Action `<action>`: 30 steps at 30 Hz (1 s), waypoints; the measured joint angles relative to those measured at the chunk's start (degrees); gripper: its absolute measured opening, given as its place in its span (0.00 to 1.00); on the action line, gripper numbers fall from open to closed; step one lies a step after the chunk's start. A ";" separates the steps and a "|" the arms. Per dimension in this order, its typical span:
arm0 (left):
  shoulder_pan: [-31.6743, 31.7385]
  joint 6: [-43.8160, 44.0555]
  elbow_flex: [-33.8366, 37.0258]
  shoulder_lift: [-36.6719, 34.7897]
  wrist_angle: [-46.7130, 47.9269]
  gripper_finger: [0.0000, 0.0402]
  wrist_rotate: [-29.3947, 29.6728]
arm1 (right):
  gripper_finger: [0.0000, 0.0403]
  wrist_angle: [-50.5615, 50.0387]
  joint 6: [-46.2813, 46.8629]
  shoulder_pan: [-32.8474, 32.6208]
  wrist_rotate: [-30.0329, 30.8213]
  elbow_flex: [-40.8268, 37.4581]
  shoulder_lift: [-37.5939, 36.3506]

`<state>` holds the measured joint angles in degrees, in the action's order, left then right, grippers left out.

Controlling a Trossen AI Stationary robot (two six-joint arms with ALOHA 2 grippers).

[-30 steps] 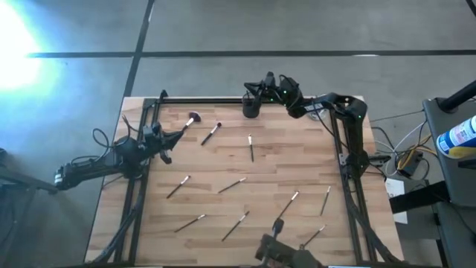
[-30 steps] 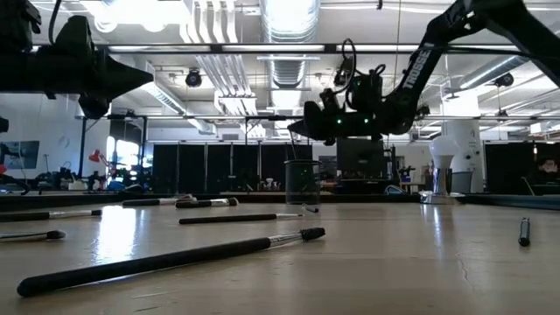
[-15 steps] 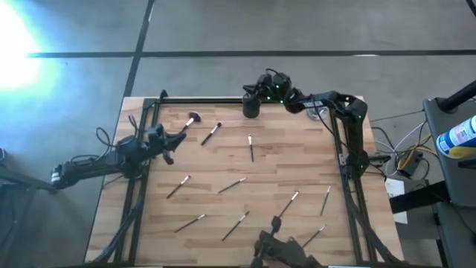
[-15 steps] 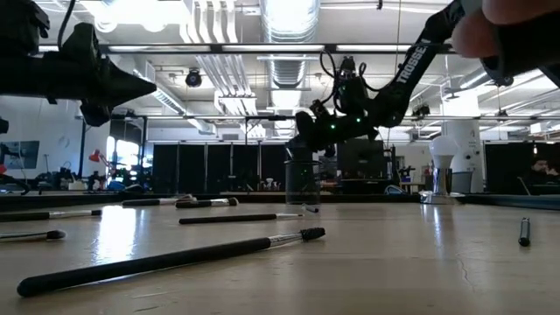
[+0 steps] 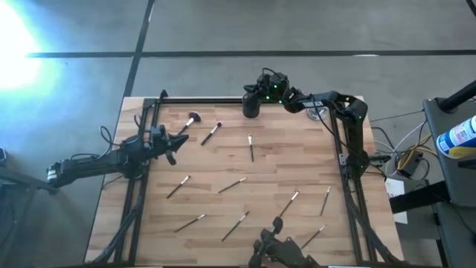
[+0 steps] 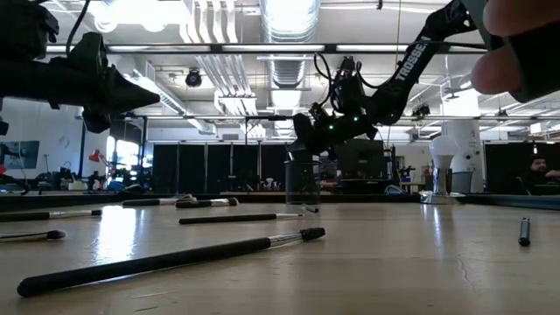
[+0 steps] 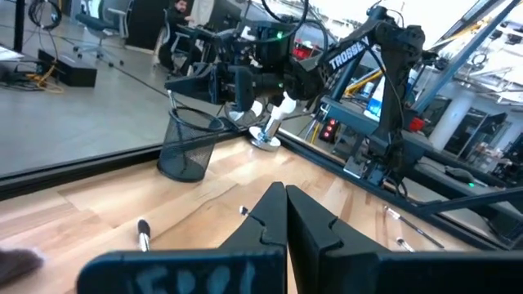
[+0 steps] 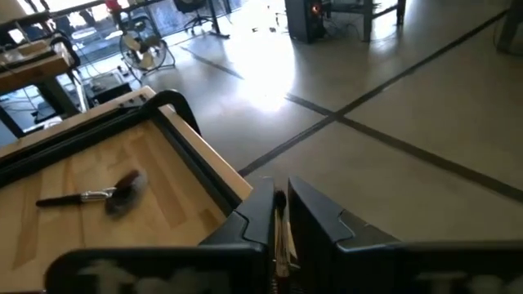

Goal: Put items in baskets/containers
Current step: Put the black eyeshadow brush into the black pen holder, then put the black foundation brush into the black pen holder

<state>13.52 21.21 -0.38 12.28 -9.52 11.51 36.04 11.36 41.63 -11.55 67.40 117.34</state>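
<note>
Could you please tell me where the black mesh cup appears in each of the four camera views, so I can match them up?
High view: black mesh cup at the table's far edge, centre, just beside the right gripper.
Low view: mid-picture at the table's far end, right gripper just above it.
Left wrist view: left of centre, under the right arm.
Right wrist view: not in it.
Shared landmark: the right arm's gripper over the cup.

Strong glare whitens the floor (image 5: 15,52) at the high view's upper left. Ceiling lights (image 6: 289,13) glare in the low view, where the nearest brush (image 6: 166,258) lies soft, arms silhouetted.
</note>
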 joint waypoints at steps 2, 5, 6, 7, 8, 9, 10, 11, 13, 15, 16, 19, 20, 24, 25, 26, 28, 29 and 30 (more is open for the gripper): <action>0.00 0.00 -0.19 0.83 0.02 0.00 -0.02 | 0.15 -0.04 0.65 0.00 0.03 0.00 -0.24; 0.00 0.15 -1.37 2.84 0.29 0.00 -0.03 | 0.22 -0.39 0.72 -0.02 0.07 0.00 -1.22; 0.00 0.12 -2.03 3.65 0.01 0.00 -0.02 | 0.24 -0.82 0.68 -0.02 -0.02 0.00 -1.90; 0.00 0.13 -2.69 4.55 -0.09 0.00 0.03 | 0.25 -1.97 0.66 -0.02 -0.08 -0.04 -2.80; 0.00 0.20 -3.35 5.64 -0.05 0.00 0.20 | 0.26 -3.47 0.32 -0.06 -0.12 -0.04 -3.90; 0.00 0.35 -4.14 7.04 -0.06 0.00 0.57 | 0.26 -5.63 -0.48 -0.18 -0.13 -0.07 -5.35; 0.04 0.50 -4.82 8.56 0.02 0.00 0.61 | 0.26 -8.05 -1.97 -0.42 -0.13 -0.17 -6.94; 0.14 0.72 -5.67 10.25 0.23 0.00 0.69 | 0.24 -10.28 -3.73 -0.71 -0.11 -0.38 -8.68; 0.56 1.02 -7.58 13.88 0.09 0.00 0.90 | 0.18 -14.26 -7.08 -1.81 0.40 -1.45 -12.58; 1.29 1.21 -9.58 17.98 0.05 0.00 0.90 | 0.11 -16.90 -9.42 -3.17 1.54 -3.56 -16.65; 1.84 1.25 -10.69 20.36 0.07 0.00 0.86 | 0.07 -17.27 -9.96 -3.93 2.09 -5.04 -18.69; 3.83 1.31 -14.12 27.60 0.07 0.00 -0.72 | 0.03 -17.43 -10.27 -6.14 2.79 -10.29 -24.92; 4.61 1.33 -15.40 29.87 0.19 0.00 -1.76 | 0.03 -17.32 -10.10 -6.94 3.05 -12.15 -26.94; 8.28 1.47 -20.94 40.52 2.37 0.00 -7.26 | 0.02 -17.32 -10.02 -10.86 7.16 -19.62 -34.48; 9.30 1.69 -22.95 43.20 2.37 0.00 -7.93 | 0.02 -17.34 -9.96 -11.80 8.18 -21.32 -36.23; 10.26 1.77 -25.07 45.91 2.62 0.00 -8.02 | 0.02 -17.25 -9.74 -12.76 9.02 -23.05 -38.00; 12.07 1.13 -28.52 51.39 6.32 0.01 -9.22 | 0.02 -17.10 -9.00 -14.40 10.77 -26.20 -41.18; 12.84 0.62 -30.45 54.15 7.81 0.02 -10.16 | 0.02 -16.89 -8.52 -15.03 11.66 -27.70 -42.80; 13.43 0.06 -32.33 56.66 8.91 0.04 -11.13 | 0.02 -16.91 -8.50 -15.63 12.19 -29.26 -44.30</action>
<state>26.94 21.27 -32.71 68.94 -0.61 0.38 19.13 2.86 26.00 0.64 38.14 73.04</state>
